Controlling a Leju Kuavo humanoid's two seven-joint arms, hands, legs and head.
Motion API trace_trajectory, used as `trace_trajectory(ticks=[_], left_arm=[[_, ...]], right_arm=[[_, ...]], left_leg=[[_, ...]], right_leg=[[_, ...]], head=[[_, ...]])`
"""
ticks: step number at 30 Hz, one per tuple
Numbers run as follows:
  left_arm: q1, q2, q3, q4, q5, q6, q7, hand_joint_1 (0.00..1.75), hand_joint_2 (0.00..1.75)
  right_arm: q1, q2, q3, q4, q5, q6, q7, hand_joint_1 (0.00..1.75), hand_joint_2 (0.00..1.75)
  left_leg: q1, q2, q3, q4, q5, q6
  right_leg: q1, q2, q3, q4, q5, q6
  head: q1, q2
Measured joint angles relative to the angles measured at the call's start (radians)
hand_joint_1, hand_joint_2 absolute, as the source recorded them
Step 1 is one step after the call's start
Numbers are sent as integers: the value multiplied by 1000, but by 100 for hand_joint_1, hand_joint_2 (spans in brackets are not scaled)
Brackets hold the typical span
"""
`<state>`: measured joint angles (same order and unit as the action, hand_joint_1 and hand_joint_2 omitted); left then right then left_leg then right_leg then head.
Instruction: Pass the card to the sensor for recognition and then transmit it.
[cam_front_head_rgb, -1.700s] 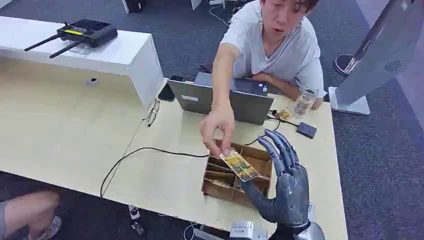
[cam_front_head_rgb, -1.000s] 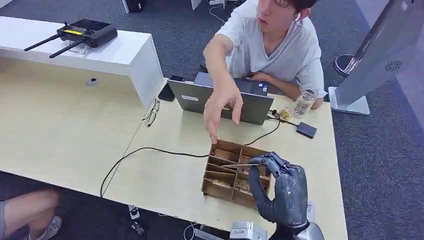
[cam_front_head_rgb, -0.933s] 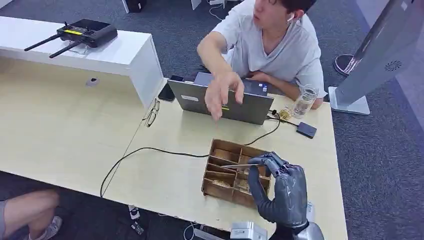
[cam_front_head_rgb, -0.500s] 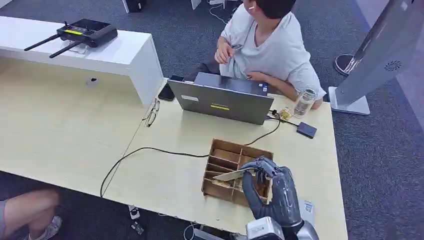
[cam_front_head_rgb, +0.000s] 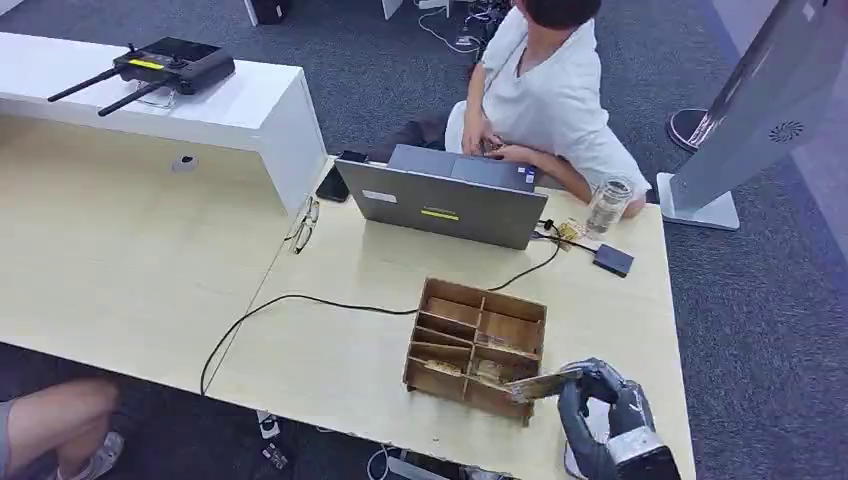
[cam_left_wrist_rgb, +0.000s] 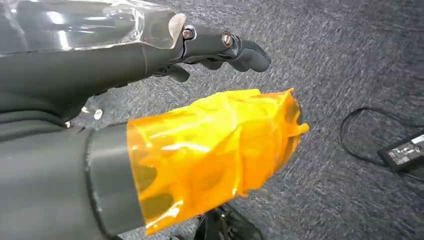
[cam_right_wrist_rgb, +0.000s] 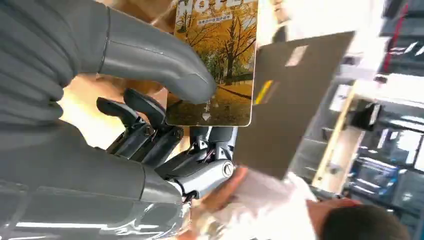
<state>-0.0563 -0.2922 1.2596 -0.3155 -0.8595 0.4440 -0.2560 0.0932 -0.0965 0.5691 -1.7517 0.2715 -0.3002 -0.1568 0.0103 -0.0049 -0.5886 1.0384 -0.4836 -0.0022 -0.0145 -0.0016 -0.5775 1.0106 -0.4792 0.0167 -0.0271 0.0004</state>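
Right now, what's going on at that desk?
The right robot hand holds a card pinched under its thumb, low at the near edge of the desk, just beside the wooden divider box. The card shows an autumn tree picture. A person sits across the desk behind an open laptop, turned away. The left robot hand hangs over the carpet, holding nothing. I can't pick out a sensor with certainty.
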Motion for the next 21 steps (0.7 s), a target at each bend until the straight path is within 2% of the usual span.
trace_trajectory(ticks=[1, 2, 3, 5, 10, 15, 21], left_arm=[[0, 0, 1, 0, 2, 1, -3, 0, 0], [0, 0, 4, 0, 4, 9, -15, 0, 0], [1, 0, 4, 0, 2, 17, -20, 0, 0], [1, 0, 9, 0, 5, 18, -29, 0, 0], [2, 0, 17, 0, 5, 19, -28, 0, 0], [2, 0, 18, 0, 3, 19, -28, 0, 0], [2, 0, 18, 0, -3, 18, -26, 0, 0]], right_arm=[[9, -8, -11, -1, -19, 6, -2, 175, 175], [44, -50, -60, -1, -84, 24, -14, 175, 175], [77, -79, -97, -1, -96, 25, -11, 175, 175], [142, -167, -138, 0, -25, 3, 97, 175, 175], [159, -223, -137, 4, 21, 3, 188, 175, 175], [161, -272, -118, 14, 49, 3, 244, 175, 175], [158, -304, -90, 30, 116, 13, 319, 175, 175]], left_leg=[[0, 0, 0, 0, 0, 0], [0, 0, 0, 0, 0, 0], [0, 0, 0, 0, 0, 0], [0, 0, 0, 0, -1, 1], [0, 0, 0, 0, -1, 1], [0, 0, 0, 0, -1, 1], [0, 0, 0, 0, -1, 1]], right_leg=[[0, 0, 0, 0, 0, 0], [0, 0, 0, 0, 0, 0], [0, 0, 0, 0, 0, 0], [0, 0, 0, 0, 0, 0], [0, 0, 0, 0, 0, 0], [0, 0, 0, 0, 0, 0], [0, 0, 0, 0, 0, 0]], head=[[0, 0], [0, 0], [0, 0], [0, 0], [0, 0], [0, 0], [0, 0]])
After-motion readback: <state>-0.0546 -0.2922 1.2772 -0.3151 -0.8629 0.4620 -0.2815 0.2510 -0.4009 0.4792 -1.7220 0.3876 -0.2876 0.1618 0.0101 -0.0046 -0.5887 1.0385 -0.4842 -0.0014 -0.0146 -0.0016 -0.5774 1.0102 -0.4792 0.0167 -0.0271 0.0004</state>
